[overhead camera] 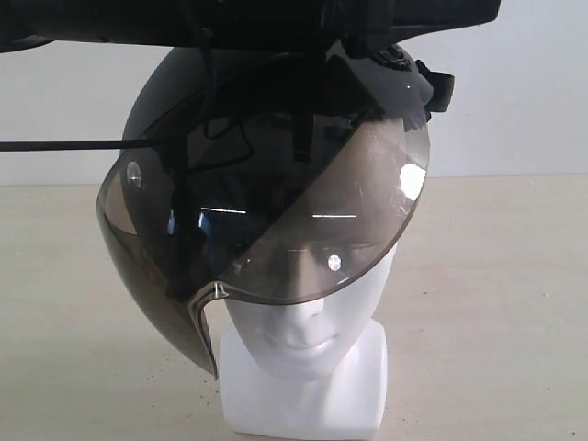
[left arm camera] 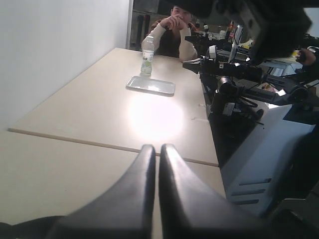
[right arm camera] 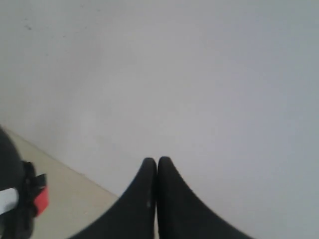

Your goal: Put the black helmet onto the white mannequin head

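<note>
Black helmet (overhead camera: 161, 96) is sitting on the white mannequin head (overhead camera: 303, 377), so it's looking mostly placed, but it's riding crooked. In the exterior view the smoky visor (overhead camera: 276, 230) is hanging low on the left side and riding high on the right, covering the eyes and leaving nose and mouth showing. I'm reading the helmet's front-to-back axis as rolled and slightly turned off the face line, so any next move is going to hinge on levelling that low left side. Neither gripper is holding anything. The left gripper (left arm camera: 158, 147) is showing its fingers pressed together and is aiming across a table (left arm camera: 99, 114), with only a dark edge, probably the helmet, at the bottom left of its view. The right gripper (right arm camera: 157, 160) is also showing fingers pressed together and is pointing at a bare wall (right arm camera: 199, 74). A dark edge with a red and white bit (right arm camera: 22, 196) is showing at the side of that view, probably the helmet, lying off to the side of the fingers and not between them. So I'm judging the right arm as the nearer one. A dark arm (overhead camera: 276, 18) is crossing just above the helmet in the exterior view; I can't tell which arm it is. Counting: one helmet, one head, two grippers, one tray (left arm camera: 150, 85), one bottle (left arm camera: 146, 62), one person (left arm camera: 172, 37) sitting at the far end.
</note>
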You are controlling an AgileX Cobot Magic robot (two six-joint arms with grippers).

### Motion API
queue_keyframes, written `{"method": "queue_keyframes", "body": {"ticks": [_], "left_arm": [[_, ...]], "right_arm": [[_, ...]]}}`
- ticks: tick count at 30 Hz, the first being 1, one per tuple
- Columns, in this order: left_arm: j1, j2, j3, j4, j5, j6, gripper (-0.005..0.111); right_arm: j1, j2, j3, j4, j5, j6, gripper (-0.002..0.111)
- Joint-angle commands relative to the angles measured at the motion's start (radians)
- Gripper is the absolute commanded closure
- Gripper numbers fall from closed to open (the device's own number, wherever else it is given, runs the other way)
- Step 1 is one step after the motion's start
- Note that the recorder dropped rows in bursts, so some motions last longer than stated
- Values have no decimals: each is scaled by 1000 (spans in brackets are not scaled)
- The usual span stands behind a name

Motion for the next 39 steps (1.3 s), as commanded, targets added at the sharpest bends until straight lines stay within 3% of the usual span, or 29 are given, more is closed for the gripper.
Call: {"method": "queue_keyframes", "body": {"ticks": [1, 8, 10, 14, 17, 21, 24, 30, 34, 39], "left_arm": [[1, 98, 77, 160, -25, -136, 102], [1, 98, 77, 160, -25, -136, 102], [1, 98, 77, 160, -25, -136, 102], [1, 98, 77, 160, -25, -136, 102], [1, 98, 77, 160, -25, -136, 102], [1, 98, 77, 153, -29, -136, 102], [1, 98, 77, 153, -29, -136, 102], [1, 98, 77, 153, -25, -136, 102], [1, 98, 77, 153, -23, -136, 102], [1, 98, 77, 153, -20, -136, 102]], "right_arm": [[-2, -2, 0, -230, -12, 51, 108], [-2, -2, 0, -366, -16, -135, 108], [-2, -2, -3, -447, -2, 37, 108], [-2, -2, -3, -757, 229, 702, 108], [-2, -3, -22, -757, 402, 751, 108], [-68, -1, -106, -568, 483, 591, 108], [-205, -1, -154, -400, 483, 487, 108], [-533, 87, -184, 179, 483, 46, 108], [-751, 189, -184, 716, 307, -248, 108], [-932, 282, -184, 1320, 248, -518, 108]]}}
